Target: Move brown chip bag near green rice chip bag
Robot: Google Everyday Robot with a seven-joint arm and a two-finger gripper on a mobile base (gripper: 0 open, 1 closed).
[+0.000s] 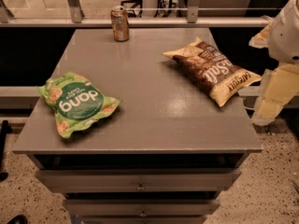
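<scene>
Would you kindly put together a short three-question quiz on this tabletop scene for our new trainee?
1. True or false: the brown chip bag touches the green rice chip bag.
2. Multiple choice: the can stands (A) near the far edge of the table, (B) between the two bags, (C) on top of a bag.
3. Fill in: as the camera sees it, the gripper hangs off the table's ___ side, nearest the brown chip bag.

Key: 1 false, since the bags lie well apart on opposite sides; 2 A; 3 right.
</scene>
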